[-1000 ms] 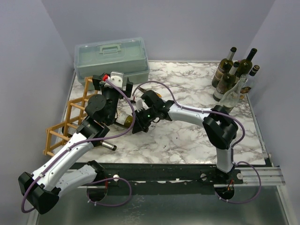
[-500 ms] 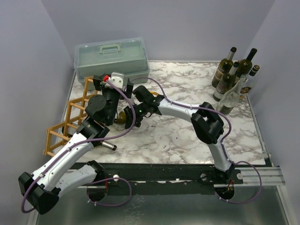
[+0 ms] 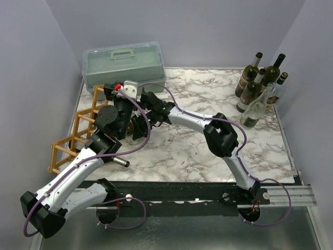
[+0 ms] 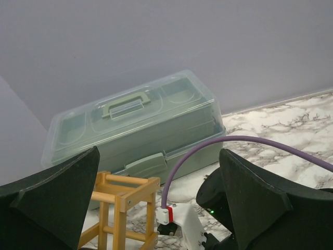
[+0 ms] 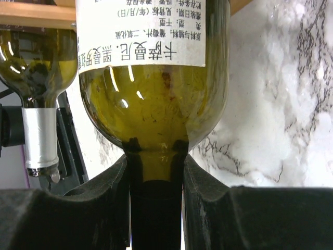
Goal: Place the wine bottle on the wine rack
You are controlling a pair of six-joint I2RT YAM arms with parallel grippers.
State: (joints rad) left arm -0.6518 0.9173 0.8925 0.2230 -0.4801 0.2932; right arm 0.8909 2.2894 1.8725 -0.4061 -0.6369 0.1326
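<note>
The wine rack (image 3: 78, 129) of orange-tan sticks stands at the table's left edge; its top corner shows in the left wrist view (image 4: 122, 205). My right gripper (image 3: 144, 119) is shut on the neck of a green wine bottle (image 3: 136, 126) lying level, base toward the rack. In the right wrist view the gripper (image 5: 156, 172) clamps the neck, and the labelled bottle (image 5: 151, 99) reaches up to a rack stick (image 5: 36, 15). A second bottle (image 5: 36, 78) with a silver capsule lies beside it. My left gripper (image 3: 106, 91) is open and empty above the rack, its fingers (image 4: 52, 198) wide apart.
A pale green plastic toolbox (image 3: 124, 63) stands at the back left, just beyond the rack, and fills the left wrist view (image 4: 135, 130). Several upright bottles (image 3: 260, 86) cluster at the back right corner. The left arm crosses close beside the right wrist.
My right arm has stretched further left and back, carrying the bottle toward the rack and under the left arm. The left arm has not moved.
</note>
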